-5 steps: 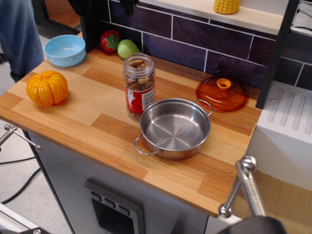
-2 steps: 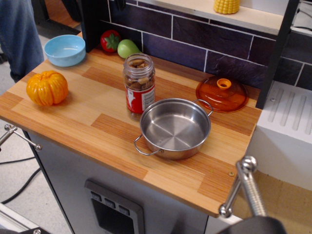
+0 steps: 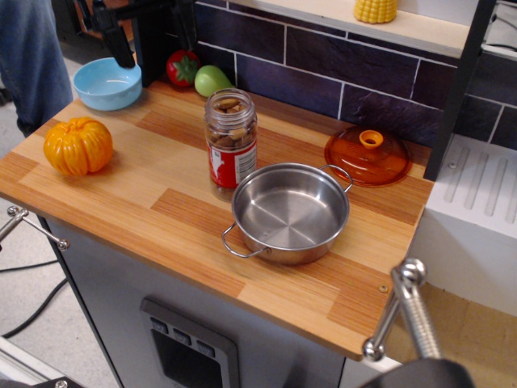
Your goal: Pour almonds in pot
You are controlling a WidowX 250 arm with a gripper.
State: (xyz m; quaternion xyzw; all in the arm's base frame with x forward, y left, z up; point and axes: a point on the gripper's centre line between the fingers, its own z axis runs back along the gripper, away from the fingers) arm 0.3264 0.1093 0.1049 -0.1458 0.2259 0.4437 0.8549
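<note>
The almonds (image 3: 229,129) sit in their upright jar mid-tabletop (image 3: 145,194), touching the empty pot (image 3: 291,212). The end effector (image 3: 121,44) hangs over the far left corner above a blue bowl (image 3: 101,87); it is open.

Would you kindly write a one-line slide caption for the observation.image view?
Jar of almonds stands upright beside the empty pot on the wooden counter, while the claw hangs over the blue bowl.
</note>
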